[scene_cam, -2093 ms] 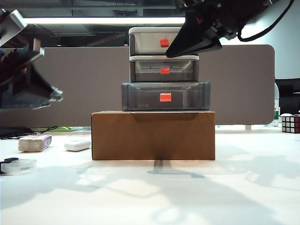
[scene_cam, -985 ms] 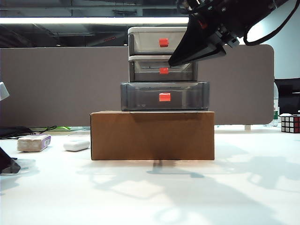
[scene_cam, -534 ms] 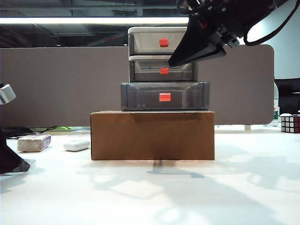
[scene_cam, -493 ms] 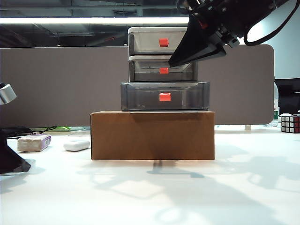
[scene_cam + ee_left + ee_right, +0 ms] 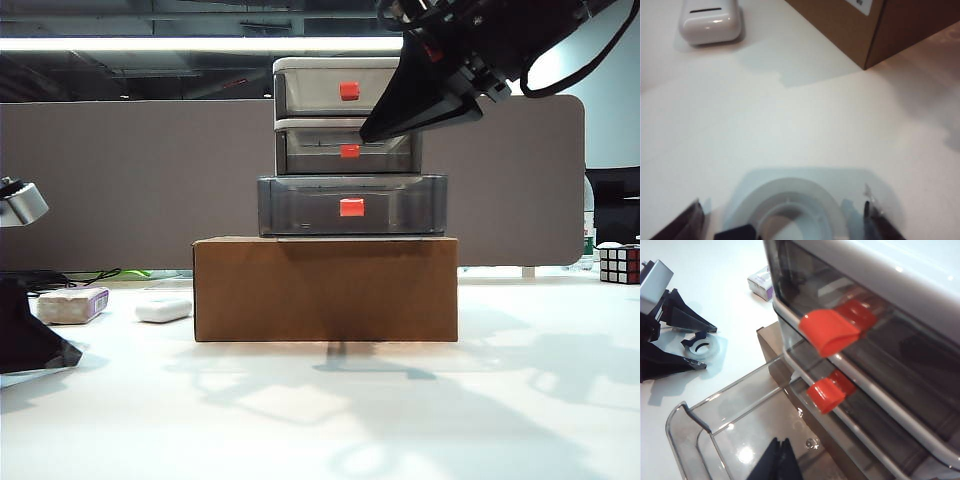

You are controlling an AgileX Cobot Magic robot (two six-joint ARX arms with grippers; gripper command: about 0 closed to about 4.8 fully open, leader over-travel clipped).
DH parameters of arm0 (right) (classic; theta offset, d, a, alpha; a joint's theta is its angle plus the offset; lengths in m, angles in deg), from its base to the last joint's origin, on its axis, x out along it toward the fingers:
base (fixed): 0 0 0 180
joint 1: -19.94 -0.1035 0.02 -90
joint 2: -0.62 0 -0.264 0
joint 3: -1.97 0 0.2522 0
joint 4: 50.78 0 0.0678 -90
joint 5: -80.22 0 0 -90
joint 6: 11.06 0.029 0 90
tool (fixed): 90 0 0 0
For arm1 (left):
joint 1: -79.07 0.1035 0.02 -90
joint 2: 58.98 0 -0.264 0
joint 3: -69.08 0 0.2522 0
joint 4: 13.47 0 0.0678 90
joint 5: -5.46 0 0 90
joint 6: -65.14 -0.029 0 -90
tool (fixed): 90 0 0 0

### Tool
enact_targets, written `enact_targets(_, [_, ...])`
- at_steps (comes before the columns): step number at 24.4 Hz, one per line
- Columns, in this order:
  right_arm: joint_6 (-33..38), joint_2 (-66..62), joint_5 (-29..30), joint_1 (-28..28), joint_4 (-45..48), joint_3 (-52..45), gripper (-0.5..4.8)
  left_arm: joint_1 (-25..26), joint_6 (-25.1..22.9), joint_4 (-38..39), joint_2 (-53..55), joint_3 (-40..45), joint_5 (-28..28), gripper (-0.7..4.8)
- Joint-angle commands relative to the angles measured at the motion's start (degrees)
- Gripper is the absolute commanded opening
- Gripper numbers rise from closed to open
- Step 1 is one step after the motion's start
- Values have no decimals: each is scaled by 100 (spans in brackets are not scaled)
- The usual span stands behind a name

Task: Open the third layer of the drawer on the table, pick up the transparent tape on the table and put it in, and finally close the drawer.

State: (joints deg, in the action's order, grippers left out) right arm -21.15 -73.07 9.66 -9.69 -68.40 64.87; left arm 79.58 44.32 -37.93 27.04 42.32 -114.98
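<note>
Change: dark left gripper (image 5: 35,345) now low at the near left table edge, where shortly before it hung higher and further into the exterior view; dark right gripper (image 5: 415,95) unmoved, parked by the upper drawers
Left tool: jaws spread wide, set either side of the small flat round roll of transparent tape (image 5: 790,207) with its black piece; nothing clamped yet
Right tool: fingertips pressed together in the right wrist view (image 5: 777,460), empty, poised over the pulled-out drawer
Tape: flat on the wide plain white table (image 5: 400,420), between the left fingers, well left of the brown cardboard box (image 5: 326,288); hidden by the left gripper in the exterior view
Drawer unit: small white-framed three-tier drawer (image 5: 348,145) atop the box; lowest smoky grey third layer (image 5: 352,206) already drawn forward, tray (image 5: 740,425) bare
Meaning: opening judged done; pick-up at the closing-in stage; placing and shutting not yet done
Count, drawers: three, each with one red-orange handle
Count, tape rolls: one
Count, boxes: one
Count, other items: one white rounded bar (image 5: 164,309); one greyish block with purple label (image 5: 72,305); one colour cube (image 5: 620,264) at far right
Count, grippers: two
</note>
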Motion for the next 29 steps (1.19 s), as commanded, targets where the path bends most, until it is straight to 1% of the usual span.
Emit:
enact_targets(1, [20, 31, 0, 0, 66, 26, -5, -7, 63, 424, 122, -24, 83, 402])
enact_targets(4, [20, 31, -2, 0, 63, 26, -5, -7, 63, 426, 173, -33, 83, 391])
enact_targets(5, [17, 31, -11, 0, 66, 26, -5, -7, 66, 426, 195, -37, 83, 368])
enact_targets(6, [17, 31, -24, 0, 68, 26, -5, -7, 66, 435, 229, -42, 55, 274])
enact_targets(7, [17, 31, -24, 0, 68, 26, -5, -7, 66, 468, 236, -42, 0, 206])
enact_targets(9, [17, 31, -26, 0, 68, 26, -5, -7, 66, 527, 240, -42, -98, 104])
enact_targets(10, [17, 31, -26, 0, 70, 26, -5, -7, 68, 566, 240, -42, -146, 75])
enact_targets(14, [13, 31, -31, 0, 74, 26, -5, -7, 76, 514, 203, -46, -479, 64])
enact_targets(15, [13, 31, -28, 0, 74, 26, -5, -7, 146, 452, 149, -46, -590, 57])
enact_targets(16, [13, 31, -31, 0, 70, 26, -5, -7, 315, 321, 15, -48, -793, 55])
enact_targets(17, [13, 31, -28, 0, 63, 26, -5, -11, 507, 149, -275, -48, -1060, 50])
enact_targets(18, [15, 31, -31, 0, 61, 26, -5, -33, 577, 70, -527, -48, -1139, 48])
enact_targets(20, [15, 31, -42, 0, 68, 31, -5, -264, 625, -13, -1349, -57, -1064, 48])
enact_targets(22, [15, 35, -39, 0, 72, 33, -5, -699, 625, 122, -2205, -179, -975, 48])
enact_targets(23, [17, 42, -42, 0, 83, 35, -5, -1038, 625, 372, -2634, -365, -664, 48])
enact_targets(24, [17, 61, -42, 0, 87, 35, -5, -1222, 625, 553, -2796, -496, -492, 48])
enact_targets(25, [17, 116, -44, 0, 87, 35, -6, -1663, 614, 964, -2992, -850, -155, 48])
enact_targets(26, [17, 166, -63, 0, 87, 35, -5, -1906, 575, 1143, -2994, -1060, -66, 48])
enact_targets(27, [20, 293, -138, 0, 81, 35, -5, -2253, 400, 1397, -2924, -1384, 79, 48])
enact_targets(28, [22, 428, -197, -2, 90, 35, -5, -2577, 197, 1547, -2752, -1674, 221, 49])
enact_targets(29, [20, 627, -334, 0, 70, 35, -5, -2938, 125, 1545, -2415, -1963, 275, 49])
